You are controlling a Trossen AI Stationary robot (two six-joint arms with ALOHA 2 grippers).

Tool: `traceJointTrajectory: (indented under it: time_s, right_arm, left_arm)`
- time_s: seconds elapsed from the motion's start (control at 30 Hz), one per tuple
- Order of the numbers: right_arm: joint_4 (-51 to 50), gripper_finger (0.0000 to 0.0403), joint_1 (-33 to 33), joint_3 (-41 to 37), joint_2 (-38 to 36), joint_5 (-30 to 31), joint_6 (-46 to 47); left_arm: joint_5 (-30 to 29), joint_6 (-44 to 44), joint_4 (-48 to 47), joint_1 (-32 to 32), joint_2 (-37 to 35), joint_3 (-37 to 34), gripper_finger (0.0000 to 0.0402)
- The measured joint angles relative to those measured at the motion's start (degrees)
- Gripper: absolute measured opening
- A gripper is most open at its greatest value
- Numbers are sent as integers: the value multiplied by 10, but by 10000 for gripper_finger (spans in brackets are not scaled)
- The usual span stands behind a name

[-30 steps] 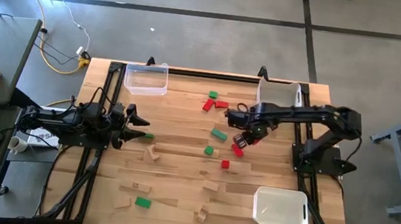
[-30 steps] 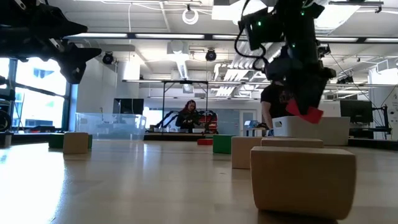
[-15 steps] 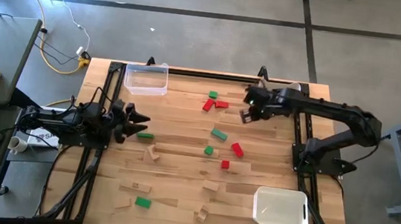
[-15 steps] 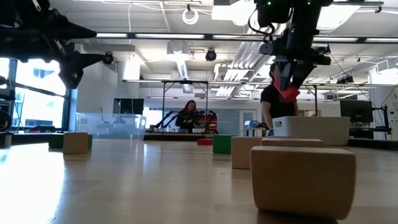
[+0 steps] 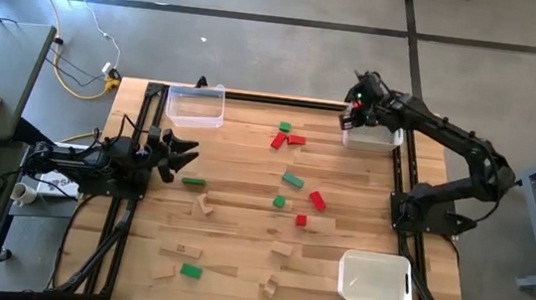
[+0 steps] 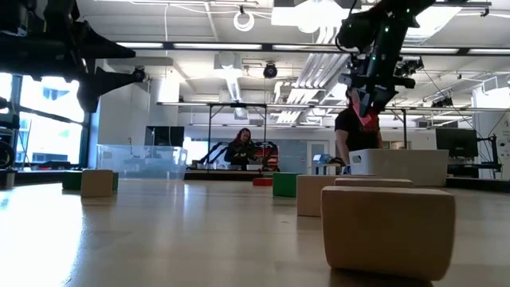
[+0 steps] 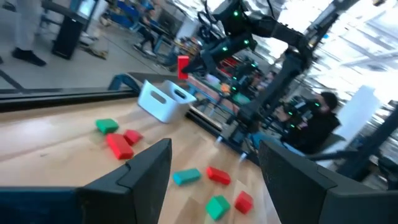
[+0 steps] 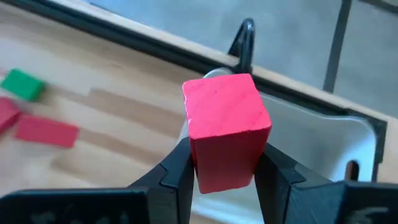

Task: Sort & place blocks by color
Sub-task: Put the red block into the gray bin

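- Your right gripper (image 8: 221, 168) is clamped on a red block (image 8: 225, 127), up in the air at the left edge of the white bin (image 5: 375, 131) by the table's far right corner. The rest of the blocks sit scattered on the table (image 5: 240, 227): a few red and green ones mid-table, plain wood ones toward the front.
- Biggest risk I see: from above, the gripper looks to be over the bin's rim, not its middle. Let go here and the block could clip the wall and bounce back onto the wood.
- Second one: only the lower part of the block is pinched, the rest sticks out past the fingers. A quick wrist swing might twist it loose early.
- Your left gripper (image 5: 183, 151) is held level, about half open and holding nothing at the left side, near a green block (image 5: 194, 181). No clash risk, the arms are well apart.
- The right wrist view is the only one showing the grip itself and the bin wall right behind the block.
- The high view gives you gripper versus bin layout, but the block is barely a red speck there.
- The low view shows the block held well clear above the bin's rim, which the overhead shot can't tell you. It also catches people in the room behind.
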Motion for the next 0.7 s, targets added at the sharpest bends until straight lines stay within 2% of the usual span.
traceJointTrajectory:
  time_s: [0.27,0.47,0.7]
  right_arm:
    - [0,107,-64,0,69,-60,-57]
    - [-5,107,-79,0,113,-82,-57]
    - [-31,107,-90,0,157,-97,-59]
  left_arm:
    - [-24,0,2,0,2,0,227]
    - [-24,-1,2,0,2,0,227]
    - [-24,-52,2,0,2,0,227]
